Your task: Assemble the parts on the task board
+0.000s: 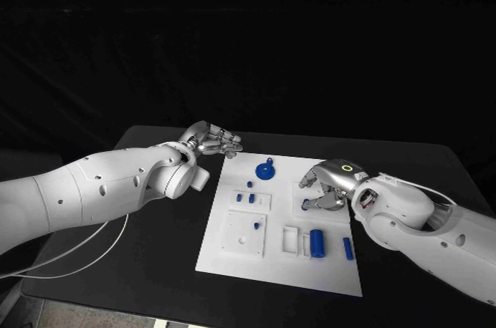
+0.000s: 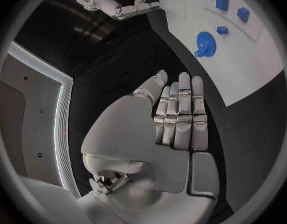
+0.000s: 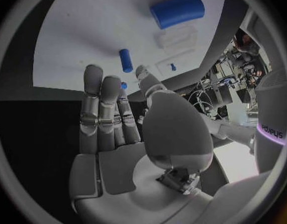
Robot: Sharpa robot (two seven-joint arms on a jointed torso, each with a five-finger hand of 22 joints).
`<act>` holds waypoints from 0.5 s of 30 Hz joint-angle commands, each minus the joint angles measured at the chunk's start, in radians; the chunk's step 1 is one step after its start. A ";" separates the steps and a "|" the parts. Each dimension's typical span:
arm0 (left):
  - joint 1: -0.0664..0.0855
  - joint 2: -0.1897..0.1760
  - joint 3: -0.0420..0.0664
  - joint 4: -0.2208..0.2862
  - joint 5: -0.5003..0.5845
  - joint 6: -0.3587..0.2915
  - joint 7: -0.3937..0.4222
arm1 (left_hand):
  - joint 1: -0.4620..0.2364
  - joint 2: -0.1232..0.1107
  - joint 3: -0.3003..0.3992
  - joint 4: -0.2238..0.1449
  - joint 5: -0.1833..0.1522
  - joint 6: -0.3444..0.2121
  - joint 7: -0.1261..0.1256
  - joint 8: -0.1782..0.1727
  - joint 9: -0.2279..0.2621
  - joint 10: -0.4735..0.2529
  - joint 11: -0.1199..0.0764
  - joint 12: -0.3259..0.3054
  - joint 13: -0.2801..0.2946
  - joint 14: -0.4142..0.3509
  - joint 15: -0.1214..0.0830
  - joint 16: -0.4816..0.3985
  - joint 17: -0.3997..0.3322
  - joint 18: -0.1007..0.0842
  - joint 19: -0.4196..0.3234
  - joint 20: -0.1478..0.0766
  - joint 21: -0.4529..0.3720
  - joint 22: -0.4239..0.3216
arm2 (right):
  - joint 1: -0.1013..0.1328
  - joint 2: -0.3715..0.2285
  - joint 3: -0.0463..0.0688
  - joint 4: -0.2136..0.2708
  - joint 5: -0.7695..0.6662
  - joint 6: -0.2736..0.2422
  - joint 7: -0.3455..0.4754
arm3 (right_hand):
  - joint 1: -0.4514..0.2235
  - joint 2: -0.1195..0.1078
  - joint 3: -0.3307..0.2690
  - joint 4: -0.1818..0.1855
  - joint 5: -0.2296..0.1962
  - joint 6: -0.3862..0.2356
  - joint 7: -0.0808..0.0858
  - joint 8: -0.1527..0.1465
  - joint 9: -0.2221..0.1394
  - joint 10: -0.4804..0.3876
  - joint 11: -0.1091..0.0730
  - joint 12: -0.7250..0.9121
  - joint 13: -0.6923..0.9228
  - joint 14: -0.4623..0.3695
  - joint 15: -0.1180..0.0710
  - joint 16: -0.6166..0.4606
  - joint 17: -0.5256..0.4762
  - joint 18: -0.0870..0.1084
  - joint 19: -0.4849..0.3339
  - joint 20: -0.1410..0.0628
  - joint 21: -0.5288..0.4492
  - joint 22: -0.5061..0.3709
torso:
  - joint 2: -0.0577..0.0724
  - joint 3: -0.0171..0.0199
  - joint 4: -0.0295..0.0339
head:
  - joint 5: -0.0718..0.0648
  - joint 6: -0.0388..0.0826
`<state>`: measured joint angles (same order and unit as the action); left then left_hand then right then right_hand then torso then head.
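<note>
The white task board (image 1: 277, 260) lies in the middle of the black table. On it are a blue gear (image 1: 266, 172) (image 2: 205, 44), several small blue pegs (image 1: 246, 197), a blue cylinder (image 1: 317, 242) (image 3: 177, 11) and a slim blue piece (image 1: 348, 248). My right hand (image 1: 325, 192) (image 3: 112, 119) hovers over the board's right side with its fingers stretched out and nothing in them. A small blue piece (image 3: 123, 85) (image 1: 307, 199) sits just past its fingertips. My left hand (image 1: 212, 140) (image 2: 177, 114) is off the board's far left corner, fingers straight and holding nothing.
A raised white square plate (image 1: 245, 233) and white slots (image 1: 292, 238) sit on the near half of the board. Bare black table (image 1: 165, 256) surrounds the board on all sides. A white cable (image 1: 72, 260) hangs below my left arm.
</note>
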<state>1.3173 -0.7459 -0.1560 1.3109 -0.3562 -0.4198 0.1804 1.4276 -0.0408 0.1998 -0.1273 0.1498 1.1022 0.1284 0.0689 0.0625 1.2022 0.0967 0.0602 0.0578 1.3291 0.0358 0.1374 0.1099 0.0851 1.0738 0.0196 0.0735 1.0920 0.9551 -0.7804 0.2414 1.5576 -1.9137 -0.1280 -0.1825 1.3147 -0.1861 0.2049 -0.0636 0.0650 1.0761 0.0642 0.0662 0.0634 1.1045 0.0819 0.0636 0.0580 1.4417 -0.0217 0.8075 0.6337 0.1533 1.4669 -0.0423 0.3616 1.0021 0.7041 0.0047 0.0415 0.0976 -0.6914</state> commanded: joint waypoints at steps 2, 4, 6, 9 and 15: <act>0.002 0.001 0.000 0.002 0.005 0.009 0.012 | 0.003 0.006 -0.002 -0.003 0.005 -0.003 0.002 -0.005 0.002 -0.008 0.000 0.001 0.000 0.004 0.005 -0.004 0.000 -0.008 0.000 0.001 -0.005 0.000 | 0.000 0.007 -0.001 -0.016 0.001 0.100 -0.017 | 0.007 0.001 0.029 -0.009 -0.009 0.004 0.003 -0.004 -0.001 0.012 -0.006 -0.004 0.000 -0.002 -0.004 -0.002 -0.001 -0.011 0.032 -0.003 -0.003 0.002 | 0.000 -0.0010 0.0014 | -0.003 -0.003; 0.002 0.001 0.000 0.002 0.005 0.010 0.012 | 0.003 0.006 -0.002 -0.003 0.005 -0.003 0.002 -0.005 0.002 -0.008 0.000 0.001 0.000 0.004 0.005 -0.004 0.000 -0.008 0.000 0.001 -0.005 0.000 | 0.000 0.010 -0.003 -0.023 0.002 0.110 -0.018 | 0.006 0.004 0.036 -0.013 -0.009 0.005 0.003 -0.004 -0.001 0.016 -0.006 -0.004 0.000 -0.002 -0.004 -0.002 -0.001 -0.011 0.032 -0.003 -0.004 0.003 | 0.000 -0.0013 0.0014 | -0.003 -0.003; 0.002 0.000 0.000 0.003 0.005 0.010 0.012 | 0.003 0.006 -0.002 -0.003 0.005 -0.003 0.002 -0.005 0.002 -0.008 0.000 0.001 0.000 0.004 0.005 -0.004 0.000 -0.008 0.000 0.001 -0.005 0.000 | 0.000 0.013 -0.004 -0.028 0.002 0.118 -0.020 | 0.003 0.009 0.053 -0.022 -0.010 0.008 0.006 -0.004 -0.001 0.029 -0.007 -0.004 0.000 -0.001 -0.002 -0.002 -0.001 -0.012 0.033 -0.002 -0.003 0.005 | 0.000 -0.0013 0.0014 | -0.003 -0.004; 0.002 0.000 0.000 0.003 0.005 0.010 0.011 | 0.003 0.006 -0.002 -0.003 0.005 -0.003 0.002 -0.005 0.002 -0.008 0.000 0.001 0.000 0.004 0.005 -0.004 0.000 -0.008 0.000 0.001 -0.005 0.000 | 0.000 0.016 -0.008 -0.034 0.001 0.128 -0.022 | 0.006 0.020 0.103 -0.042 -0.016 0.014 0.010 -0.004 -0.001 0.051 -0.010 -0.005 0.000 0.000 -0.002 -0.001 0.000 -0.013 0.035 -0.004 0.000 0.009 | 0.000 -0.0007 0.0017 | -0.003 -0.007; 0.002 -0.001 0.000 0.003 0.005 0.010 0.011 | 0.002 0.007 -0.002 -0.001 0.005 -0.003 0.002 -0.005 0.002 -0.009 0.000 0.000 0.000 0.003 0.005 -0.004 0.000 -0.008 0.000 0.001 -0.005 0.001 | 0.000 0.019 -0.014 -0.034 0.005 0.121 -0.013 | -0.014 0.036 0.212 -0.054 -0.017 0.045 0.018 -0.001 0.000 0.115 -0.025 -0.003 0.001 0.003 -0.008 0.003 0.006 -0.020 0.037 -0.010 0.008 0.015 | -0.001 -0.0012 -0.0004 | -0.002 -0.007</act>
<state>1.3173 -0.7479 -0.1562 1.3115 -0.3562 -0.4194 0.1805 1.4276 -0.0408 0.1998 -0.1273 0.1498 1.1022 0.1285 0.0689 0.0625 1.2022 0.0967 0.0602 0.0578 1.3291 0.0358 0.1374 0.1099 0.0850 1.0738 0.0195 0.0735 1.0921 0.9555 -0.7624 0.2275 1.5215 -1.9088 -0.0337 -0.1967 1.3013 -0.1535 0.4120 -0.1175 0.0504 1.1204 0.0827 0.0660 0.0635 1.2182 0.0584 0.0610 0.0579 1.4451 -0.0252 0.8074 0.6389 0.1462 1.4647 -0.0446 0.3674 1.0170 0.7042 0.0036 0.0426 0.0944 -0.6984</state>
